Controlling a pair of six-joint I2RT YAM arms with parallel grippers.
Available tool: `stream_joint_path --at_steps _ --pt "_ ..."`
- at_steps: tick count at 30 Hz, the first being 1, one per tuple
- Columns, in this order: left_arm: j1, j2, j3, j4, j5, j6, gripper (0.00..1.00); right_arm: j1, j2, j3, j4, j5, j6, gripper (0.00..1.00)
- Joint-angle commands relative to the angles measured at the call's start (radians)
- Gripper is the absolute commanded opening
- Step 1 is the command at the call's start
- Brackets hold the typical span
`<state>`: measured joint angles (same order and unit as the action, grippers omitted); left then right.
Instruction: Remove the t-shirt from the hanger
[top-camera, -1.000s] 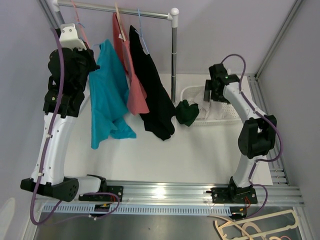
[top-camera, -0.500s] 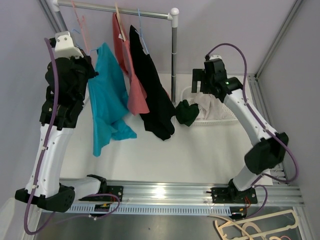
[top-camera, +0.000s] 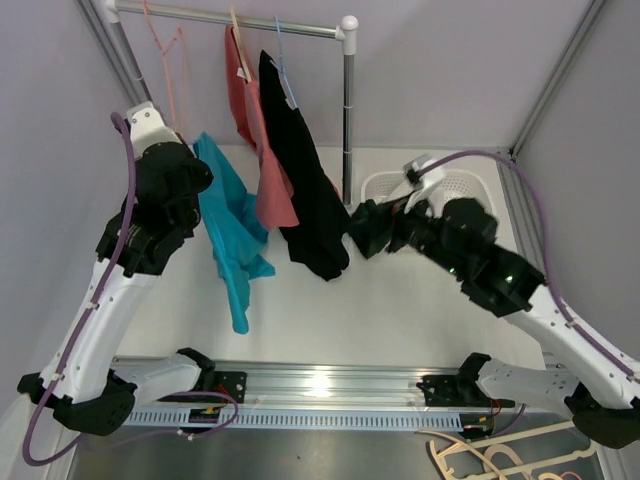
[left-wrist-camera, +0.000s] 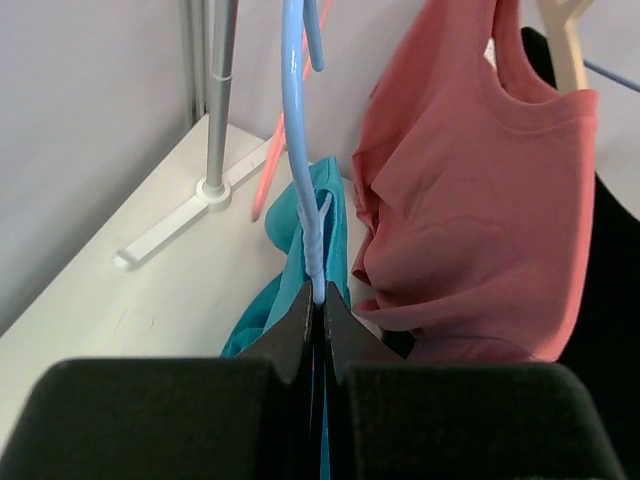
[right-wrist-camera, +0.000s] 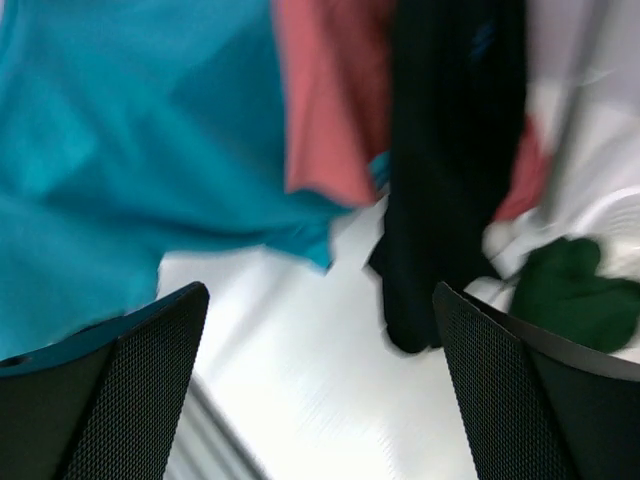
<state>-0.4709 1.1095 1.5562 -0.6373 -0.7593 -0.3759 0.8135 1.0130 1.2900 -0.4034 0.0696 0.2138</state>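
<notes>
Top view: the white basket (top-camera: 462, 186) has a dark green garment (top-camera: 368, 228) draped over its left rim, and the teal t-shirt (top-camera: 232, 230) hangs beside the left arm. Left wrist view: the left gripper (left-wrist-camera: 318, 305) is clamped on the blue hanger (left-wrist-camera: 296, 150), with the t-shirt just beyond its fingertips. Right wrist view: the right gripper (right-wrist-camera: 320, 295) stands wide apart, with the t-shirt ahead on its left.

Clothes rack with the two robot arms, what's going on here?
The left hand is shut on a light blue wire hanger carrying the teal t-shirt, holding it off the metal rail. The shirt is not off the hanger yet. The right hand is open and empty, facing the teal t-shirt. A salmon t-shirt and a black t-shirt hang on the rail.
</notes>
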Motion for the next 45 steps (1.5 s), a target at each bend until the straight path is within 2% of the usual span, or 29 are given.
stream_joint_path --at_steps 1,4,8,12,14,17,19,22,31,32,34,35,36,38,39,42,45 --pt "-0.041 0.006 0.054 -0.081 -0.156 -0.121 0.01 0.137 0.006 -0.142 0.153 -0.005 0.039 0.99" --pt "-0.058 -0.003 0.051 -0.082 -0.181 -0.13 0.01 0.261 0.001 -0.259 0.308 0.002 0.059 0.99" --pt "-0.067 -0.005 0.059 -0.081 -0.19 -0.126 0.01 0.397 0.055 -0.311 0.475 0.071 0.026 0.99" --pt "-0.067 0.033 0.103 -0.116 -0.227 -0.115 0.01 0.437 0.113 -0.307 0.547 0.061 0.019 1.0" --pt "-0.077 0.062 0.116 -0.174 -0.339 -0.184 0.01 0.461 0.128 -0.293 0.56 0.056 0.007 1.0" --pt "-0.084 0.098 0.11 -0.156 -0.417 -0.144 0.01 0.478 0.147 -0.278 0.578 0.061 0.001 0.99" --pt "-0.083 0.131 0.119 -0.178 -0.411 -0.127 0.01 0.484 0.159 -0.282 0.597 0.05 -0.007 1.0" --pt "-0.083 0.153 0.14 -0.235 -0.394 -0.234 0.01 0.497 0.179 -0.285 0.641 0.05 -0.019 0.99" --pt "-0.094 0.179 0.163 -0.332 -0.351 -0.323 0.01 0.498 0.297 -0.213 0.675 0.075 -0.056 0.98" --pt "-0.098 0.176 0.16 -0.341 -0.356 -0.33 0.01 0.498 0.312 -0.209 0.689 0.072 -0.062 0.93" --pt "-0.104 0.165 0.15 -0.375 -0.374 -0.36 0.01 0.498 0.361 -0.192 0.696 0.085 -0.071 0.69" --pt "-0.104 0.161 0.136 -0.377 -0.373 -0.359 0.01 0.498 0.378 -0.183 0.692 0.096 -0.079 0.56" --pt "-0.104 0.155 0.128 -0.372 -0.371 -0.357 0.01 0.498 0.389 -0.176 0.695 0.107 -0.08 0.33" --pt "-0.104 0.144 0.104 -0.354 -0.373 -0.35 0.01 0.498 0.404 -0.169 0.698 0.102 -0.077 0.18" --pt "-0.104 0.139 0.094 -0.331 -0.376 -0.334 0.0 0.498 0.406 -0.16 0.686 0.104 -0.07 0.02" --pt "-0.104 0.144 0.07 -0.293 -0.393 -0.299 0.01 0.509 0.383 -0.155 0.658 0.127 -0.068 0.0" --pt "-0.104 0.167 0.01 -0.173 -0.42 -0.242 0.01 0.53 0.332 -0.192 0.632 0.148 -0.045 0.0"
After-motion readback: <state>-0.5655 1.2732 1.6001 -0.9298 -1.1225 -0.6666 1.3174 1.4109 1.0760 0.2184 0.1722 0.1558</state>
